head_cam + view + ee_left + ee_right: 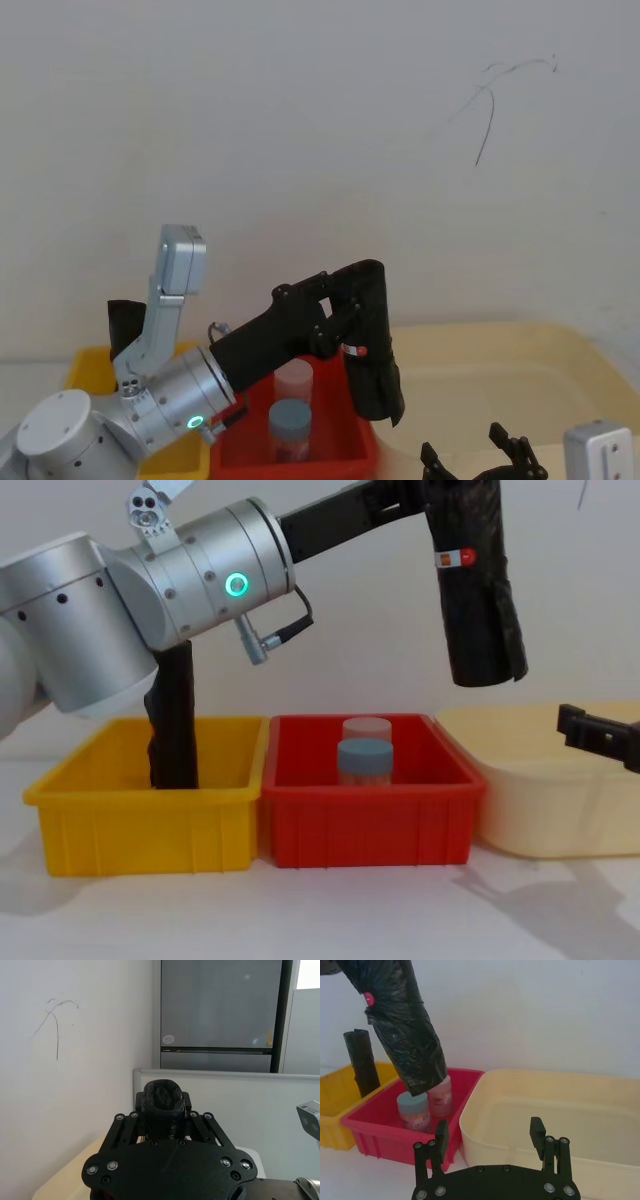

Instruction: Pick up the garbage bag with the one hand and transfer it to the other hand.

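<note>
Garbage bag (372,345) is clenched between the left gripper's (165,1129) fingers (335,322), gripped on its upper half just above the sticker (455,557). Bag hangs near upright, slightly tilted, in the air over the right side of the red bin (365,825), clear of the 2 jars (365,755) below. Right gripper (489,1132) sits low by the cream tub (540,820), fingers spread, empty, well apart from the bag.

We judge pick-up done, handover pending. Next move calls for the right gripper to rise to the bag's free lower half, straddle it and close, then the left lets go.

Spare black roll (175,730) stands in the yellow bin (140,830); not the target.

Hard to see:
- Exact finger contact on the bag is masked by the gripper body.
- Bag top is cut off in the chest view.
- Right gripper is cropped at the edge in the head and chest views.
</note>
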